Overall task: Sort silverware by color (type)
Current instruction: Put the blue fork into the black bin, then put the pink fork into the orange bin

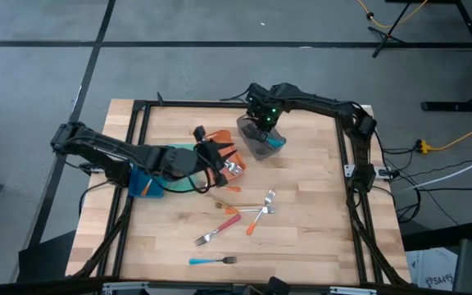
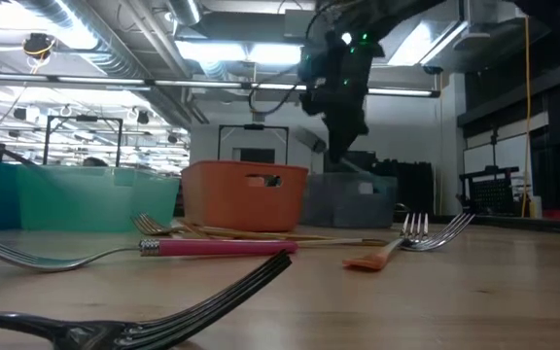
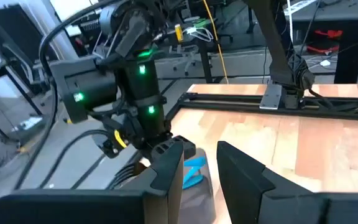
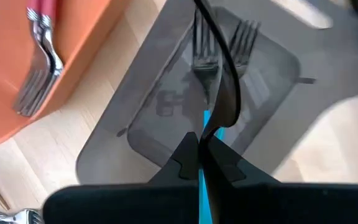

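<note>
Nearest the table's front edge we have a blue-handled fork (image 1: 213, 260) lying alone, and just behind it a loose cluster: a pink-handled fork (image 1: 217, 229), an orange-handled fork (image 1: 257, 215) crossing another fork, and a couple of gold-handled pieces (image 1: 224, 205) close to the bins. These utensils look light, stiff and slick, lying nearly flat on the wooden table (image 1: 301, 238), so we judge the painted handle near its middle to be the best place to pinch, with the fingers straddling it crosswise; the thin metal tines would likely slip or pivot. Further back, our left gripper (image 1: 217, 157) sits over the teal bin (image 1: 179, 182) and orange bin (image 1: 216, 136) with its jaws part-way open and, as far as we can tell, nothing between them. The orange bin already holds forks with reddish handles (image 4: 39, 62), seen from the right wrist. Farthest back, our right gripper (image 4: 199, 146) hangs above the grey bin (image 4: 166, 118) with its jaws closed on a blue-handled fork (image 4: 208, 121), which dangles handle-down toward the bin above two other forks lying there. The bin's wall is smoky, so we cannot be sure how many blue pieces rest inside.
</note>
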You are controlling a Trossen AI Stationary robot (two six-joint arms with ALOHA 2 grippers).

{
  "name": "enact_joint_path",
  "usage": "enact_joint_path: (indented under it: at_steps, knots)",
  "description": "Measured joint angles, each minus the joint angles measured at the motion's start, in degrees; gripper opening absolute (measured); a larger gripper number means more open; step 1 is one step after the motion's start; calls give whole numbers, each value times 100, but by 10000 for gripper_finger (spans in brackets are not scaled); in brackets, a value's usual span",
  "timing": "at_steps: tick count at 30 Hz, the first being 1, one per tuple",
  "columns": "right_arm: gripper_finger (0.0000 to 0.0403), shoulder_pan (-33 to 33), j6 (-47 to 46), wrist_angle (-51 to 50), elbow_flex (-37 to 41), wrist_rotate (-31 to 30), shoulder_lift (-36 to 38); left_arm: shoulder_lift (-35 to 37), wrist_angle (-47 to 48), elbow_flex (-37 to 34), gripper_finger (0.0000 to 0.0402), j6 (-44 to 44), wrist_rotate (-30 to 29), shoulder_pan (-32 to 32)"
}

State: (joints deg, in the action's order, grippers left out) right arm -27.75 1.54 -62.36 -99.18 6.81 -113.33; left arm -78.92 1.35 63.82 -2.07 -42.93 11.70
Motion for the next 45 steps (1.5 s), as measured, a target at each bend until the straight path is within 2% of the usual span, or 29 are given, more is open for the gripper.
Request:
enact_joint_path:
  at_steps: [9, 32, 45]
  knots:
    - [0, 0, 0, -75, 1, 33, -458, -82, 944, 1, 91, 700, -102, -57]
    - [6, 0, 24, -25, 1, -25, -508, -78, 974, 1, 91, 774, -132, -55]
    - [117, 0, 26, 192, 1, -40, -508, -78, 974, 1, 91, 797, -84, -55]
